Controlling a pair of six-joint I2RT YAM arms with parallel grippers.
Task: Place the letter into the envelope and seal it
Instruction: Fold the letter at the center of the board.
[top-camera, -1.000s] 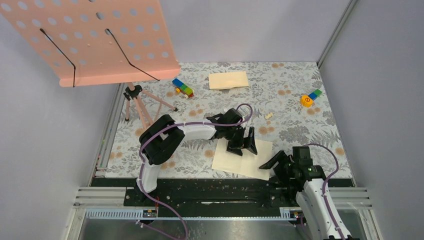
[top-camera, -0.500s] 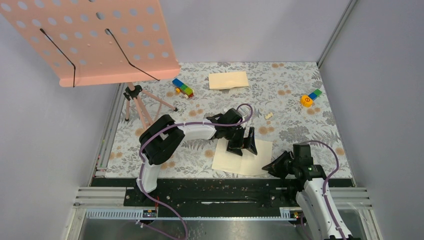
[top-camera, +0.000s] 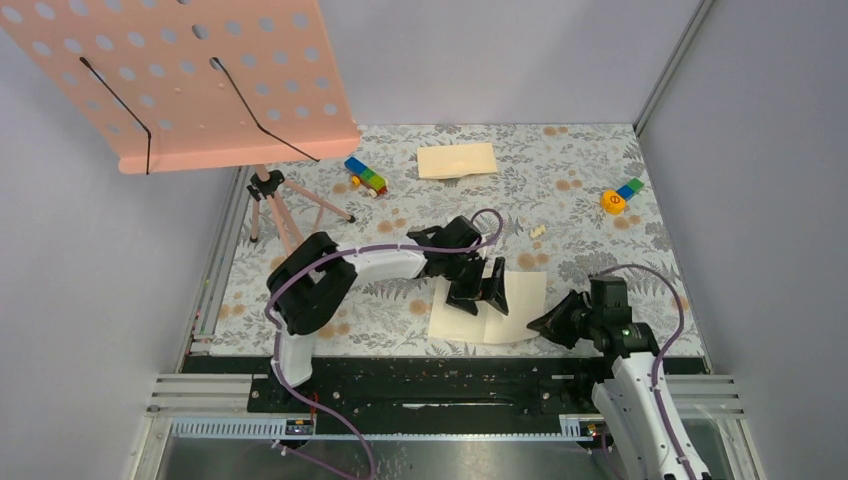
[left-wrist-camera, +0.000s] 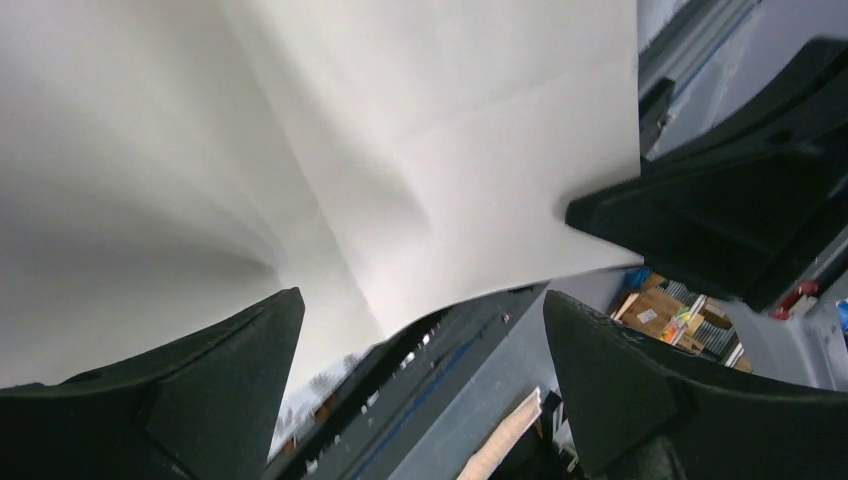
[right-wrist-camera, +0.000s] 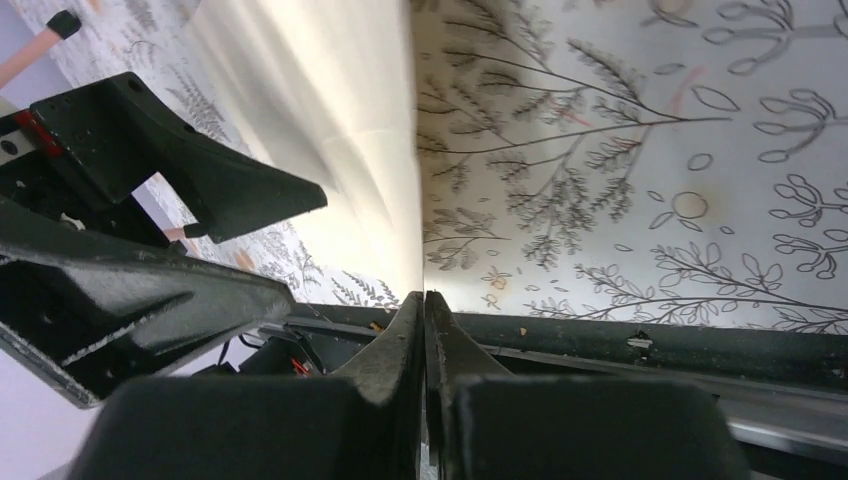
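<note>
The flowered table (top-camera: 600, 250) carries the letter (top-camera: 525, 300) at its near edge, between my arms. The envelope (top-camera: 457, 160) lies well apart from it, at the far side. My left gripper (top-camera: 478, 302) hovers over the letter, fingers spread. My right gripper (top-camera: 540, 325) has its fingers pressed together, pinching the letter's near right edge.
</note>
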